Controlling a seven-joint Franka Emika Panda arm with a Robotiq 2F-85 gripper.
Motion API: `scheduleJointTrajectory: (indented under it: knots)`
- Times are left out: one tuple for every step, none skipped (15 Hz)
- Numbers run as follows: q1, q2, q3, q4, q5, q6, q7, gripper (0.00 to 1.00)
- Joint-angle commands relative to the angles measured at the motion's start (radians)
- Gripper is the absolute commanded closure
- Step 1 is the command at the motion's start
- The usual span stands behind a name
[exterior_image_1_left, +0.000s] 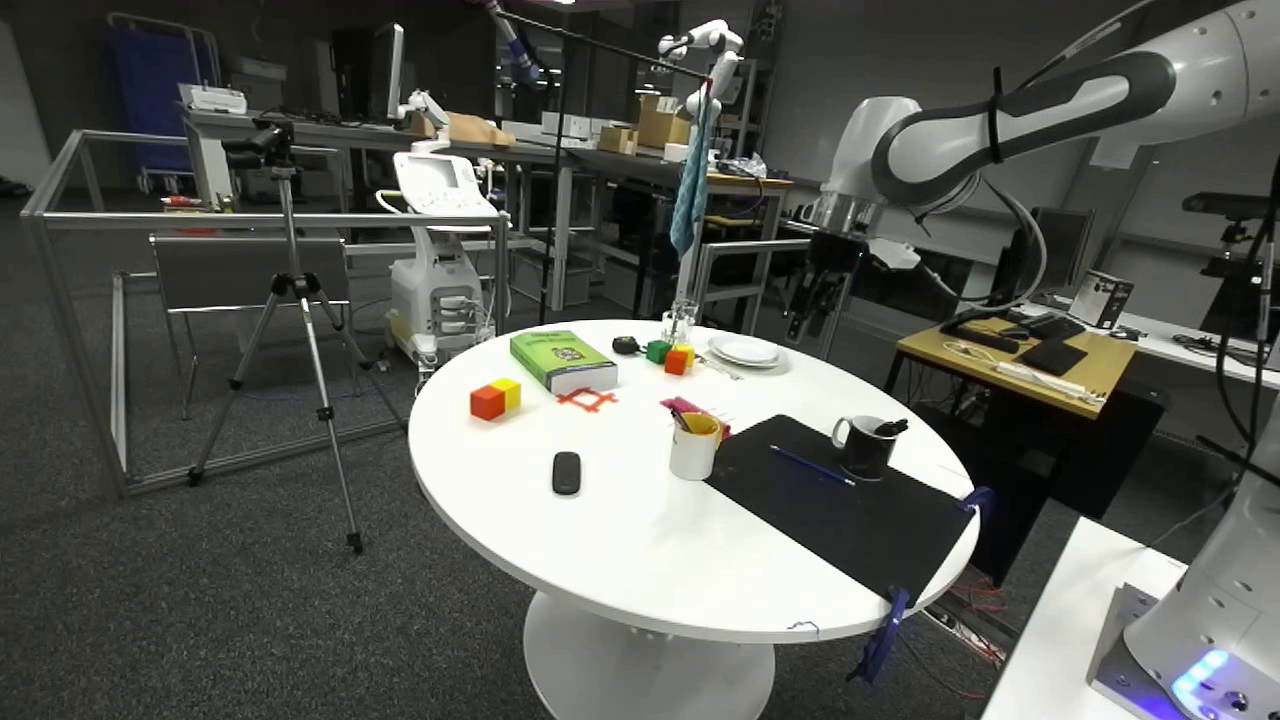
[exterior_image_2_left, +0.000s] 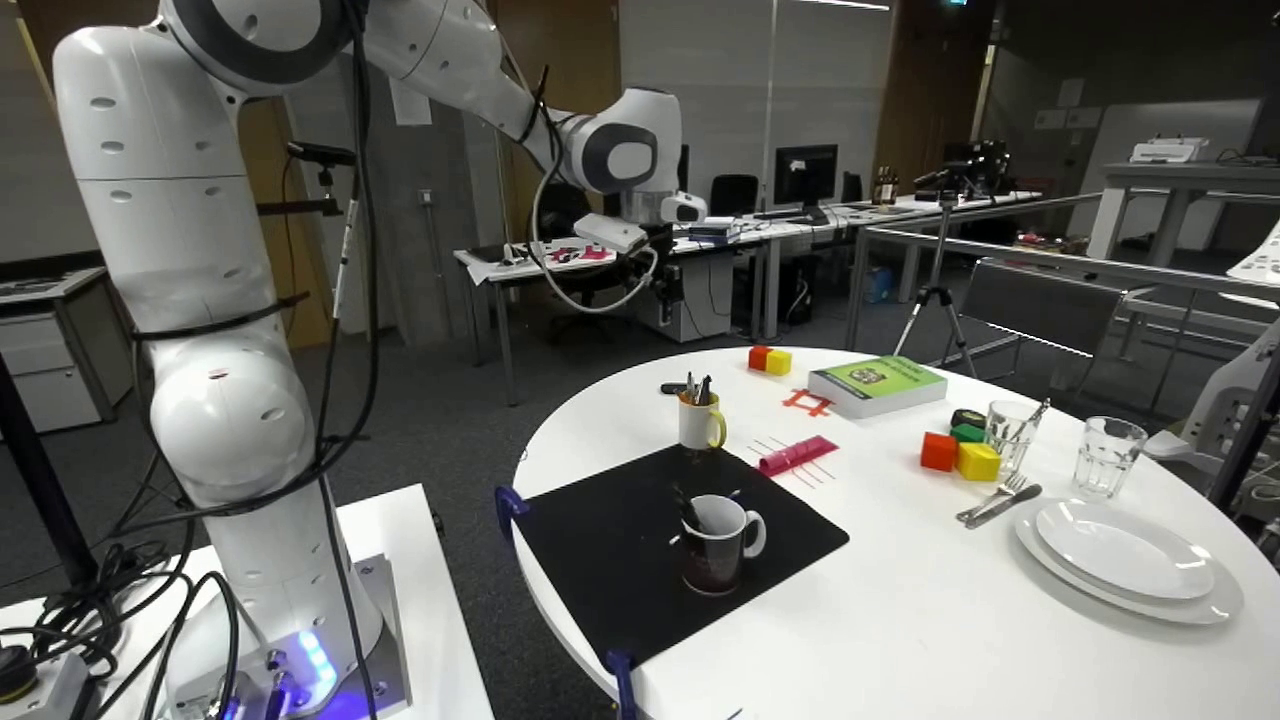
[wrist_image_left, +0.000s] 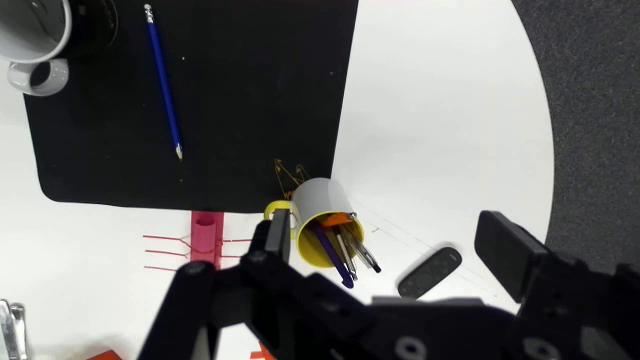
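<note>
My gripper (wrist_image_left: 390, 242) stands wide open with nothing between its fingers, high above the round white table. Seen from above in the wrist view, a white mug with a yellow inside (wrist_image_left: 322, 195) holds several pens, near the left finger (wrist_image_left: 278, 235). A small black remote (wrist_image_left: 430, 272) lies flat between the finger lines, well below. On the black mat (wrist_image_left: 250, 100) rest a blue pencil (wrist_image_left: 164, 80) and a dark mug with a white handle (wrist_image_left: 37, 77), partly cut off by the frame. In both exterior views the gripper (exterior_image_1_left: 815, 305) hangs in the air, touching nothing.
A green book (exterior_image_1_left: 563, 360), red and yellow blocks (exterior_image_1_left: 495, 399), stacked white plates (exterior_image_2_left: 1125, 555), cutlery (exterior_image_2_left: 998, 500) and glasses (exterior_image_2_left: 1108, 455) also stand on the table. A pink strip (exterior_image_2_left: 798, 455) lies beside the mat. Blue clamps (exterior_image_1_left: 882, 640) grip the table's edge.
</note>
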Motion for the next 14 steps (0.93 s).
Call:
scheduleJointTrajectory:
  knots:
    - [-0.017,-0.01,0.017,0.002,0.004,-0.004,0.0,0.0]
    - [-0.017,-0.017,0.017,0.002,0.005,-0.005,0.0,0.0]
    - [-0.017,-0.019,0.017,0.002,0.006,-0.005,0.0,0.0]
    - [-0.017,-0.02,0.017,0.002,0.006,-0.005,0.0,0.0]
    - [-0.017,-0.02,0.017,0.001,0.006,-0.005,0.0,0.0]
    - [-0.016,-0.02,0.017,0.001,0.006,-0.006,0.0,0.0]
    - [-0.017,-0.02,0.017,0.001,0.006,-0.006,0.0,0.0]
    - [-0.016,-0.02,0.017,0.001,0.006,-0.006,0.0,0.0]
    - [-0.016,-0.02,0.017,0.001,0.006,-0.006,0.0,0.0]
    - [-0.016,-0.02,0.017,0.001,0.006,-0.006,0.0,0.0]
    - [-0.016,-0.02,0.017,0.001,0.006,-0.006,0.0,0.0]
    - [-0.016,-0.02,0.017,0.001,0.006,-0.006,0.0,0.0]
    - [-0.016,-0.02,0.017,0.001,0.006,-0.006,0.0,0.0]
    - [-0.016,-0.02,0.017,0.001,0.006,-0.006,0.0,0.0]
